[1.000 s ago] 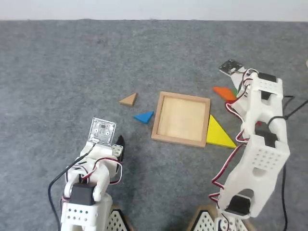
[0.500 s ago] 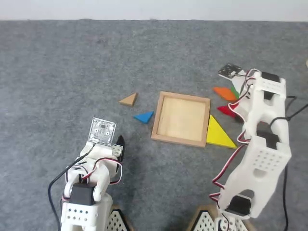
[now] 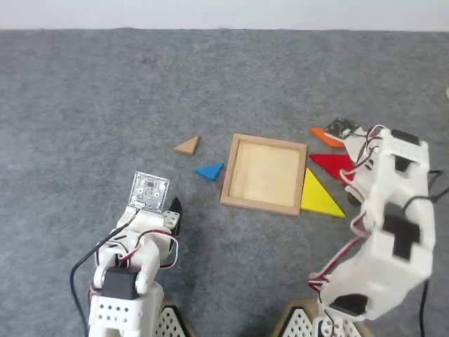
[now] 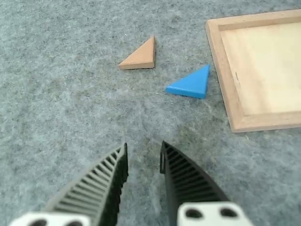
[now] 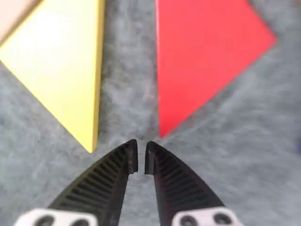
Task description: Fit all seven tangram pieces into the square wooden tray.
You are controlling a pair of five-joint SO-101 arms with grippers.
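The work surface is a grey, carpet-like mat [image 3: 105,91] with both arms based at its near edge. The square wooden tray [image 3: 228,172] lies flat near the middle and holds no piece, so the task appears to be at its first placement. A tan triangle [image 3: 188,145] and a blue triangle [image 3: 210,170] lie on the mat on the left arm's side of the tray. A large yellow triangle [image 3: 319,195] lies just beside the opposite rim, with a large red triangle [image 3: 331,163] and an orange piece [image 3: 321,133] beyond it. The left gripper [image 4: 143,147] hangs over bare mat short of the blue triangle, jaws slightly parted and empty. The right gripper [image 5: 141,151] points at the strip of mat between the yellow and red triangles, jaws nearly together, gripping nothing. The step in hand is probably the pickup of a large triangle. The next move calls for spreading the jaws, straddling one edge of that thin, flat piece, and lowering to the mat before closing.
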